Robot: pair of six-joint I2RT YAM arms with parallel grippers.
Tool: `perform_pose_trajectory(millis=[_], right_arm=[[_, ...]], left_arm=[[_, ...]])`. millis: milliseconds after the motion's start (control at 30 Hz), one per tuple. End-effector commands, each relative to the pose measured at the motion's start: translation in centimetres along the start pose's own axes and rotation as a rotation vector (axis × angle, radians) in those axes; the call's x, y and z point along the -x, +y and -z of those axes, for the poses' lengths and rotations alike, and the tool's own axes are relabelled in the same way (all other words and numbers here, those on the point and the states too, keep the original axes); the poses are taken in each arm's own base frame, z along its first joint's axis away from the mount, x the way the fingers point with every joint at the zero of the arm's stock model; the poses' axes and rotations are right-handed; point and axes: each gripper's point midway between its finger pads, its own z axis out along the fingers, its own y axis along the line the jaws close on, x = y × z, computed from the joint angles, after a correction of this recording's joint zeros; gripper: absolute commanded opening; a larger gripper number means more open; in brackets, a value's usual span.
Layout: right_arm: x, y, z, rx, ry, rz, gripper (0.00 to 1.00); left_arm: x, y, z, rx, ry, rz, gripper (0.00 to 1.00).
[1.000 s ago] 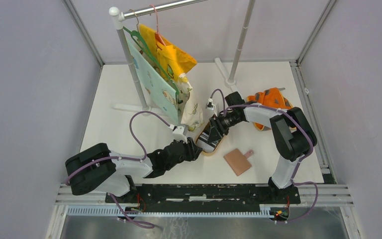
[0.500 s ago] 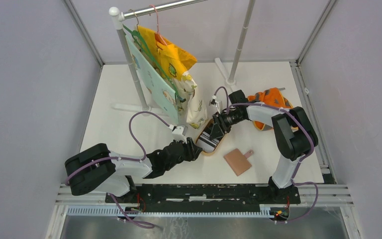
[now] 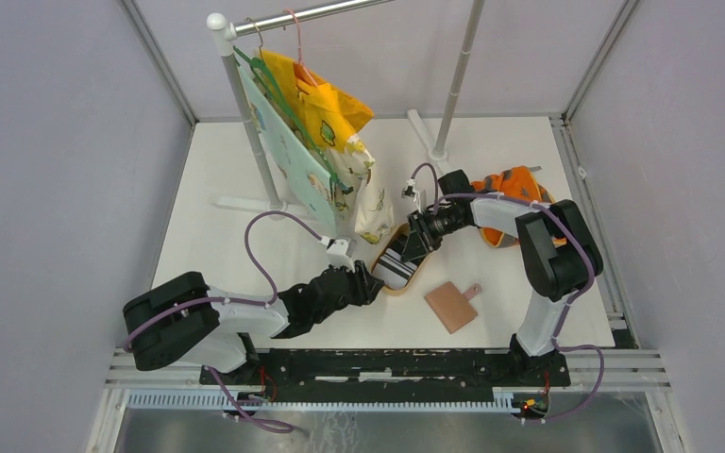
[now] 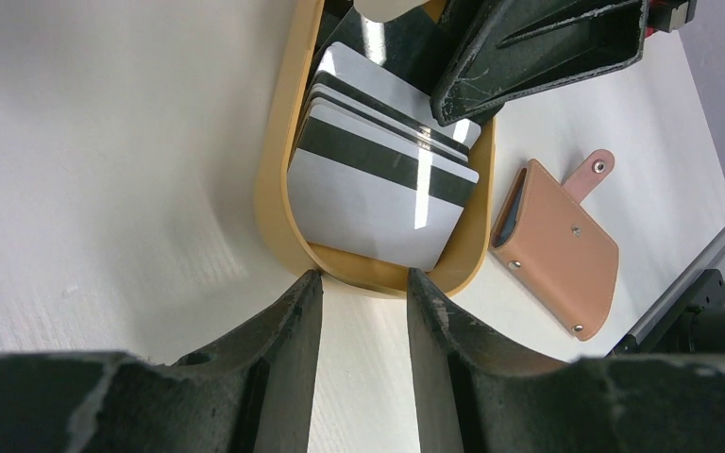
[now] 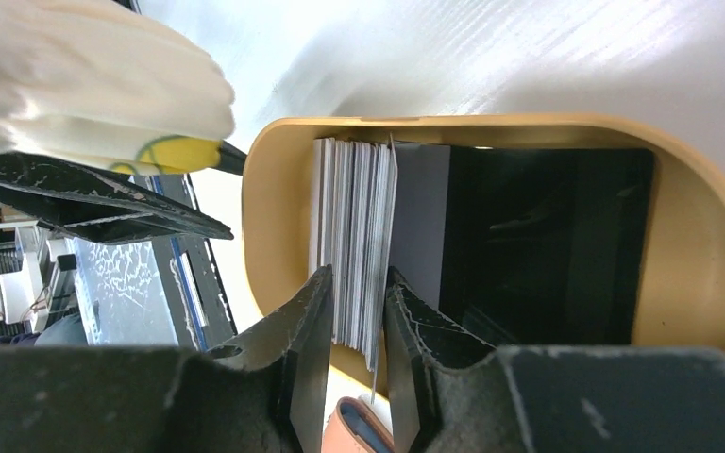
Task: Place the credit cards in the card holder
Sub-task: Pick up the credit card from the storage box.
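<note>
The credit cards (image 3: pixel 396 268) stand as a stack in a tan oval dish (image 3: pixel 399 289) at mid-table. In the right wrist view they (image 5: pixel 354 236) show edge on, and my right gripper (image 5: pixel 357 278) is closing on the stack, one finger on each side. In the top view the right gripper (image 3: pixel 415 243) is at the dish's far end. My left gripper (image 3: pixel 374 283) is open, its fingertips (image 4: pixel 307 283) against the dish's near rim (image 4: pixel 278 179), with nothing between them. The striped cards (image 4: pixel 378 184) stand close together in the dish. The reddish-brown card holder (image 3: pixel 451 307) lies shut on the table to the right of the dish (image 4: pixel 557 250).
A clothes rack with hanging garments (image 3: pixel 311 123) stands just behind the dish, and a white garment (image 5: pixel 85 75) hangs close to my right gripper. An orange patterned cloth (image 3: pixel 514 189) lies at the far right. The rack's second pole (image 3: pixel 453 85) stands at the back.
My right gripper has drawn back slightly toward the far right at the dish's far end, and more of the striped cards shows. The left arm and card holder have not moved.
</note>
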Motion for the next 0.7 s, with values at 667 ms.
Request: perform_pose_trajectory(millis=[667], right_arm=[[1.0,-2.5,1.5,-0.08,-0.052,-0.001,0.05]], left_arm=[[1.9,-1.7,0.2,-0.07,-0.065,0.022,0.45]])
